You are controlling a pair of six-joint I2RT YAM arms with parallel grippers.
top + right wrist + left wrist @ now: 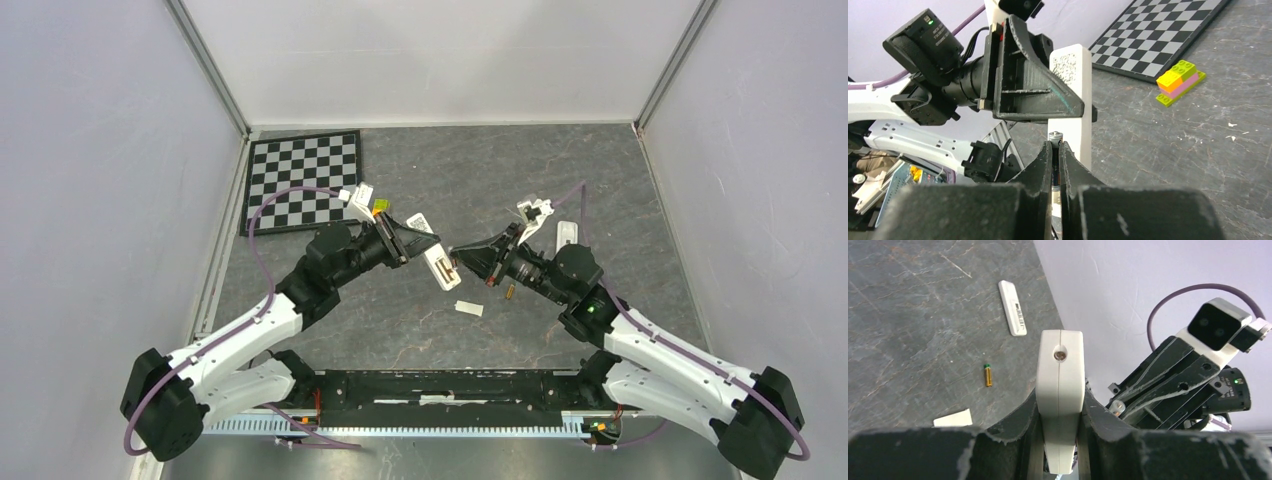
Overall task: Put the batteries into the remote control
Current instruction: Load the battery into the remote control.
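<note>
Both arms come up from their bases at the near edge, bend at the elbow and lean inward, so the two hands meet nose to nose over the middle of the tabletop (480,190).

The left hand (403,245) is clenched on the white remote control (1060,370). One finger presses each broad face, and the remote is held up off the surface. Its end with the small round window points up toward the wrist camera, and the face carrying a square printed code is turned toward the other arm.

The right hand (1055,152) is pinched tight on a battery (1055,136). Only the metal tip pokes out between the fingers, right up against the lower part of the remote's face. I cannot tell whether the tip touches it.

I can count two batteries. One is in that pinch, and the second battery (988,375), dark with a gold body, lies loose on the tabletop below the right wrist.

There are also two remotes. One is in the grip, and a second slim white remote (1012,307) lies flat farther back on the right.

One small flat white plate (469,309) lies near the loose battery. One stack of toy bricks (1180,82) in yellow, green, pink and orange sits just beside the single checkerboard (303,180) at the back left.
</note>
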